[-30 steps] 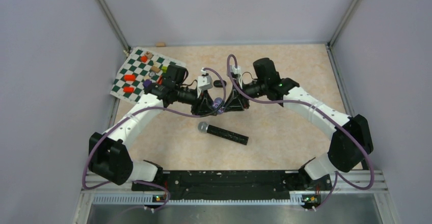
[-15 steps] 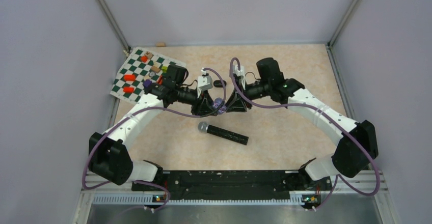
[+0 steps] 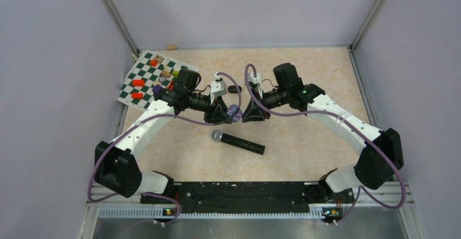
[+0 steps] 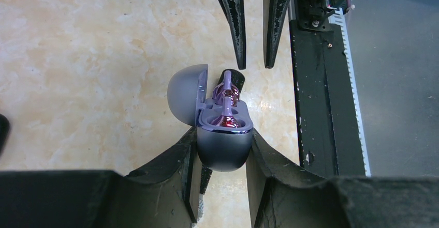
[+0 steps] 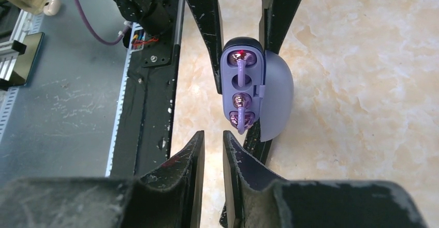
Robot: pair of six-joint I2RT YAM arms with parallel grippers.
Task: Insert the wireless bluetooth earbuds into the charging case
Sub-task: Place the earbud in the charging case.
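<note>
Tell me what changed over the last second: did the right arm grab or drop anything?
The right gripper edged slightly right, away from the open charging case, and its arm's elbow swung outward. Nothing was taken or let go, and its fingers are narrowly apart and empty. Unchanged: the left gripper clamps the case with two purple earbuds in it, and the microphone lies where it was.

We can read no lettering, brand, number or sign in any view. Even up close, the shell of the charging case [image 4: 223, 154] carries no mark that we can make out.
</note>
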